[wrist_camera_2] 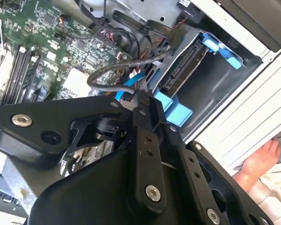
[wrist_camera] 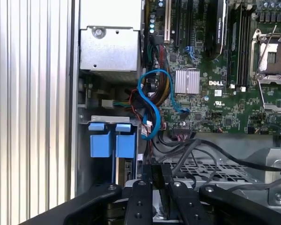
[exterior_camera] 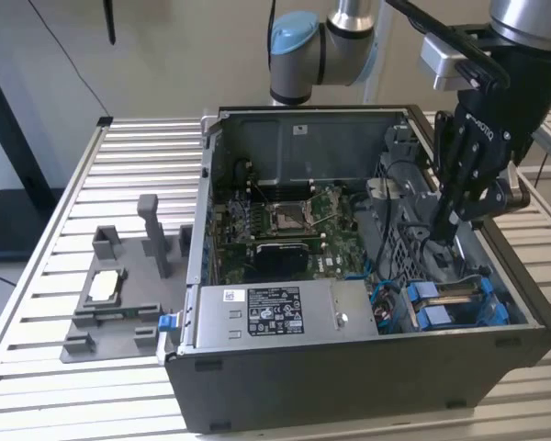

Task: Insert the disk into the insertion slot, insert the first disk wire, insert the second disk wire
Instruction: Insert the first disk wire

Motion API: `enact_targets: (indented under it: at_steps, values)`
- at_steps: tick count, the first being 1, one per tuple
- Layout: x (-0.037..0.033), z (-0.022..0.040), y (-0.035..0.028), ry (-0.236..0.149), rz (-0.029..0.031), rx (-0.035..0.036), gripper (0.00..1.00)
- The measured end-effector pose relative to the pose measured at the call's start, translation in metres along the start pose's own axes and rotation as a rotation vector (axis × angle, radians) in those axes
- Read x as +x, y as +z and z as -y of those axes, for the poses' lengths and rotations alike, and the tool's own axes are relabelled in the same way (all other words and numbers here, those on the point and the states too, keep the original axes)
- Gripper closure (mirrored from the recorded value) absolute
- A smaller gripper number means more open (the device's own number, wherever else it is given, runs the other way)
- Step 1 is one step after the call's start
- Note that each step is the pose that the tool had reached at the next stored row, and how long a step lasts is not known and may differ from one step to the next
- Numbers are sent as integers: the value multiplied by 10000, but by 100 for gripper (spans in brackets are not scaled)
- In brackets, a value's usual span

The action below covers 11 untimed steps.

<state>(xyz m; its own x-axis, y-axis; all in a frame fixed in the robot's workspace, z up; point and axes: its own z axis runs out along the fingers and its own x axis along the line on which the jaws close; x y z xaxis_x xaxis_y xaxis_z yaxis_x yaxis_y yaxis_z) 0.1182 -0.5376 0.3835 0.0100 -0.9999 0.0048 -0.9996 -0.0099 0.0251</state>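
Foremost in the first wrist view, the black linkage-arm gripper (wrist_camera: 156, 185) is seen with its fingers (wrist_camera: 141, 199) drawn together. Whether a wire is pinched between them cannot be made out.

Just beyond the gripper, the narrow grey metal insertion slot (wrist_camera: 86, 154) is marked by two bright blue plastic end tabs (wrist_camera: 100, 143). In the second wrist view, the flat disk in its bright blue frame (wrist_camera_2: 183, 70) is shown edge-on inside this bay, so the first step is judged complete. Its connector edge is seen, but no plug can be distinguished on it, so both wire insertions are judged not yet done. A looped blue flat cable (wrist_camera: 152, 101) and a bundle of dark wires are seen beside the slot, with their ends lost among each other. Behind them lies the green motherboard (wrist_camera: 215, 108).

A person's hand (wrist_camera_2: 257, 159) is cut off at the edge of the second wrist view, outside the case wall.

In the exterior view, the gripper is lowered into the black open computer case (exterior_camera: 349, 395), close to the bay, and the disk is largely hidden behind the case rim. The silver power-supply box (exterior_camera: 266, 312) is mounted towards that view's left. The case is carried on a slatted aluminium surface (exterior_camera: 37, 386), together with a grey moulded fixture (exterior_camera: 119, 294).
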Motion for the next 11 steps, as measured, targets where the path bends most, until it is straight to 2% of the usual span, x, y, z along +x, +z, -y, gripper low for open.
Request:
enact_targets:
  at_steps: [3, 11]
  values:
    - [39, 24, 11, 0, -12, 0, 81]
    - [110, 141, 40, -1, -13, 0, 81]
